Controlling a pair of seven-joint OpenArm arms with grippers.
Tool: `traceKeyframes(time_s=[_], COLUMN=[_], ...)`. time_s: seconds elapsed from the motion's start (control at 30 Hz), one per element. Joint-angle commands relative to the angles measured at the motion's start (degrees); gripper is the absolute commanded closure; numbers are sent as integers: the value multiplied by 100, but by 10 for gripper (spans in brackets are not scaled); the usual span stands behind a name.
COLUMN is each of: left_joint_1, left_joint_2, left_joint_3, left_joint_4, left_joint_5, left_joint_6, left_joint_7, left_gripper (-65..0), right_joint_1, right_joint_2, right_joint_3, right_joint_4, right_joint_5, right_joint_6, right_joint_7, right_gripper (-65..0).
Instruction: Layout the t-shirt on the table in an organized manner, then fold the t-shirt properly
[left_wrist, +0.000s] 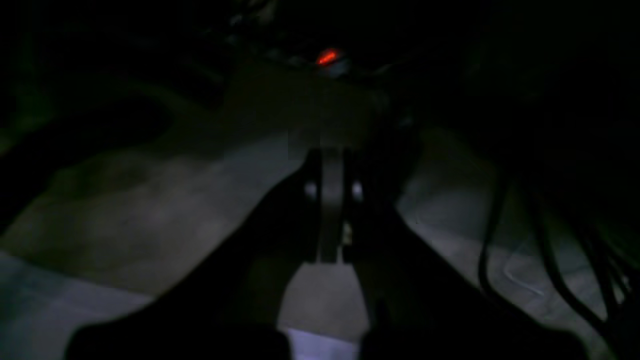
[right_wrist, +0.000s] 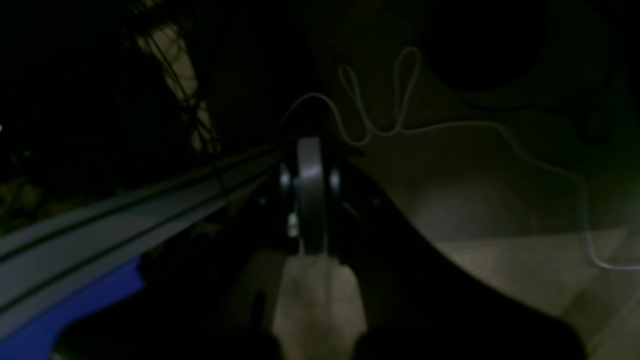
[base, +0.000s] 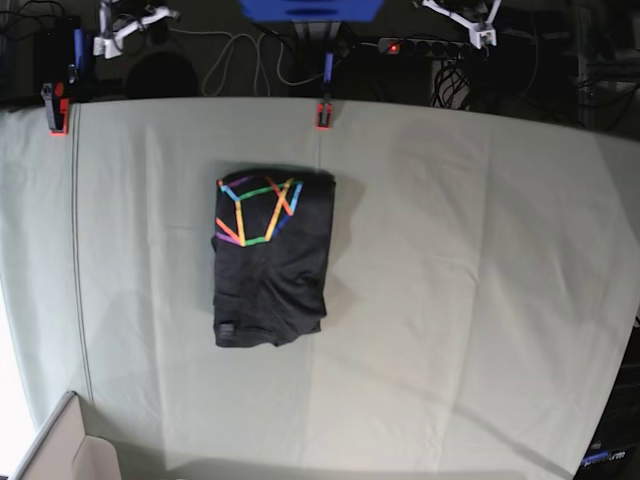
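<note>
The black t-shirt (base: 272, 260) lies folded into a compact upright rectangle on the pale grey-green table (base: 470, 280), left of centre, with its rainbow line graphic (base: 256, 210) facing up at the far end. Both arms are drawn back beyond the table's far edge, away from the shirt. In the dim left wrist view, my left gripper (left_wrist: 330, 157) is shut with nothing between its fingers. My right gripper (right_wrist: 310, 147) is likewise shut and empty in the dark right wrist view. The shirt shows in neither wrist view.
A cardboard box (base: 55, 455) sits at the near left corner. Two red clamps (base: 57, 105) (base: 323, 113) grip the far table edge. Behind the table are a power strip with a red light (base: 400, 46), loose cables (base: 250, 60) and a blue block (base: 310, 8).
</note>
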Motion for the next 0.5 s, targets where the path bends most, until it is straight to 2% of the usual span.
traceKeyframes(time_s=[0.0, 0.07, 0.13, 0.2, 0.27, 0.37, 0.43, 0.47], left_joint_1=[-36, -89, -115, -282, -406, -537, -546, -546], left_joint_2=[-62, 35, 70, 79, 79, 79, 88, 88], left_joint_3=[-15, -15, -15, -6, 38, 442, 890, 1172], left_joint_4=[3, 3, 3, -6, -6, -6, -6, -6], left_joint_5=[70, 105, 105, 105, 114, 114, 114, 114], left_joint_6=[194, 352, 370, 388, 396, 405, 352, 352], left_joint_7=[-100, -100, -100, -91, -65, 445, 612, 603], left_gripper=[0, 0, 0, 0, 0, 0, 0, 0], right_joint_1=[11, 91, 108, 108, 187, 477, 706, 767], right_joint_2=[32, -3, -91, -232, -320, -601, -742, -803], right_joint_3=[-251, -778, -1236, -1666, -2115, -2888, -3381, -3530], right_joint_4=[-245, -570, -728, -764, -781, -1265, -1695, -1801], right_joint_5=[23, 23, 23, 23, 23, 23, 32, 41], right_joint_6=[84, -360, -993, -1766, -2698, -4263, -5089, -5388], right_joint_7=[238, 625, 880, 1021, 1030, 1012, 1012, 1012], right_gripper=[0, 0, 0, 0, 0, 0, 0, 0])
